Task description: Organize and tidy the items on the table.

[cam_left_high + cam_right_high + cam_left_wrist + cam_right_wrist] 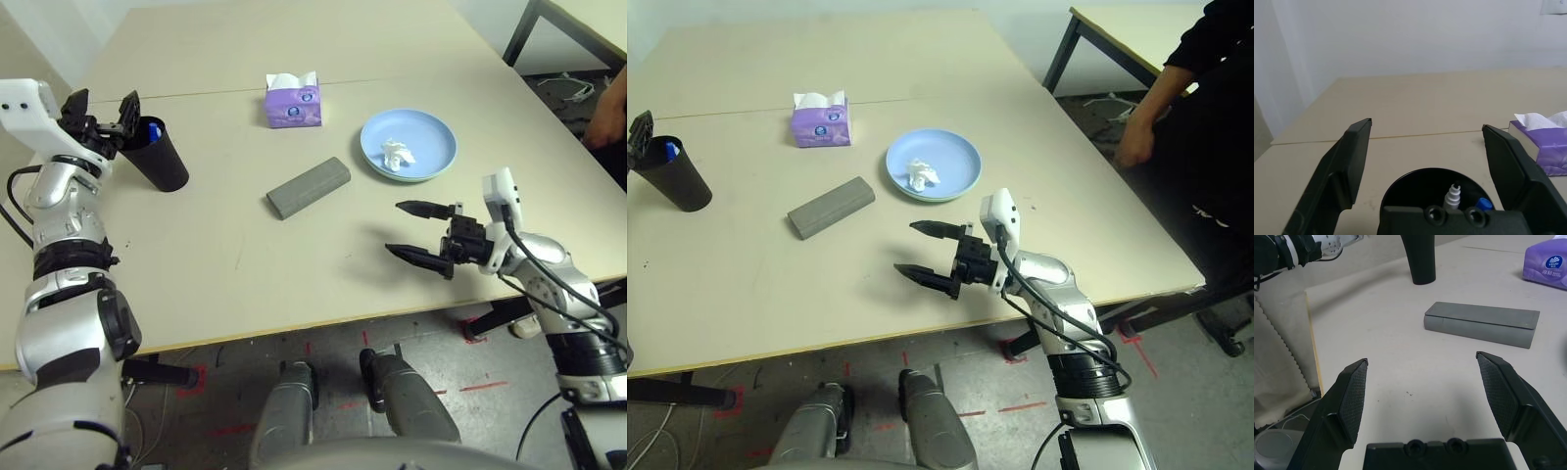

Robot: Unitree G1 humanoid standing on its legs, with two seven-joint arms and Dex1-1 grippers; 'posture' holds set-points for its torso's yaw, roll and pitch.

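Probably a lab; red-taped floor (470,392), plain worktables (216,245).

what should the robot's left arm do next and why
Probably lift the left gripper straight up, clear of the black cup: its fingers are open above the cup's mouth, and the blue-capped marker is already inside.

I see the cup (155,157) is black, the glasses case (309,188) is grey, the tissue box (293,105) is purple, the upper plate (423,132) is light blue, and the crumpled tissue (396,155) is white
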